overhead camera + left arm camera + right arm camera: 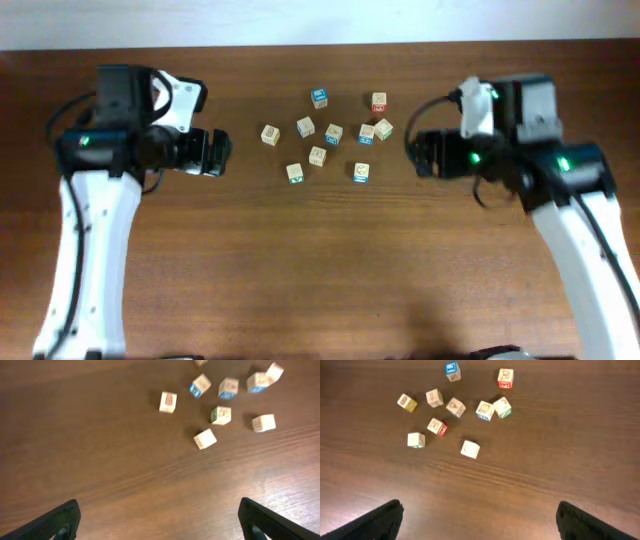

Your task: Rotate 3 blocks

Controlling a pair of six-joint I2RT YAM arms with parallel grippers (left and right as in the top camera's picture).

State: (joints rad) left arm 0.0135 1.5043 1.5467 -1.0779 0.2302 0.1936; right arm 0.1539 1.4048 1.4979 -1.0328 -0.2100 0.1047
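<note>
Though nearer the table's far edge point(300, 48), blocks point(317, 155) amid bare wood.

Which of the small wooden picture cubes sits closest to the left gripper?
The pale wooden cube at the cluster's far left, standing apart; every other cube lies farther right, away from the open left gripper.

A dark brown wooden tabletop point(320, 280) with grain running left to right fills the overhead view. Ten small pale wooden cubes point(333, 133) lie scattered on it in the upper middle of the frame, none stacked. A blue-edged cube point(319, 97) and a red-printed cube point(378, 101) sit highest. Just below the red one a touching pair of cubes point(366, 132) rests. A second blue-trimmed cube point(361, 172) lies lowest right, and a plain cream cube point(270, 134) furthest left.
</note>
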